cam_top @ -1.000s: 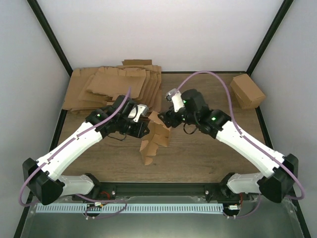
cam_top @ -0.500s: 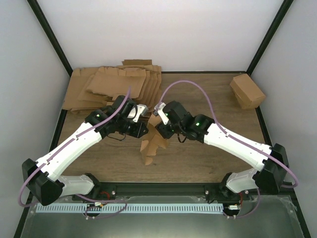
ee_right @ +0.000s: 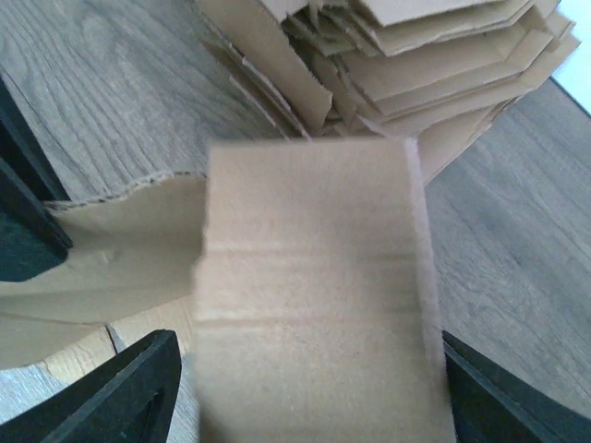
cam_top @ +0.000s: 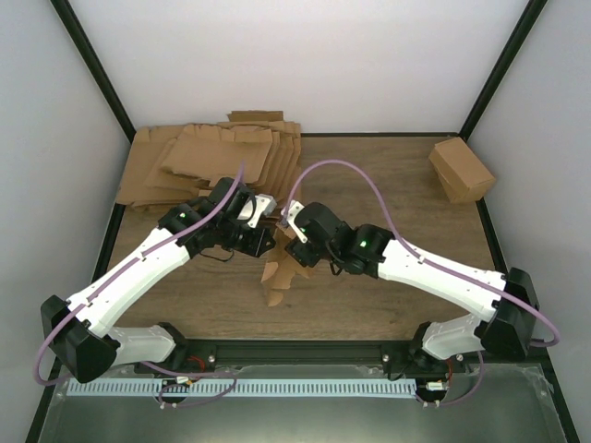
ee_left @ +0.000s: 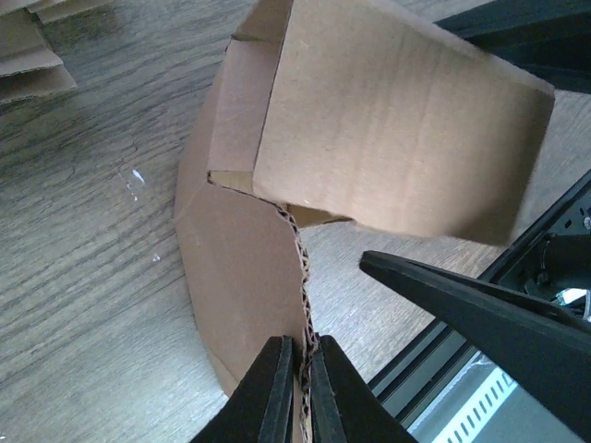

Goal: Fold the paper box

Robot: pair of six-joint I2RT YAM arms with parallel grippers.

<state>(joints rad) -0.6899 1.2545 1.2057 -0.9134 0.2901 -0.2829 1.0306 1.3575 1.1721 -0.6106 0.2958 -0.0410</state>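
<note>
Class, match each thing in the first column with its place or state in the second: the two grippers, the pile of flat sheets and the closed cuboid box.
Column one:
1. left gripper
2. right gripper
3. pile of flat sheets
4. closed cuboid box

Column two:
A. alone at the far right of the table
B. shut on an edge of the paper box
C. far left corner of the table
D. open, straddling a flap of the paper box

Pairs: 1-B, 2-D, 3-C, 4-A
</note>
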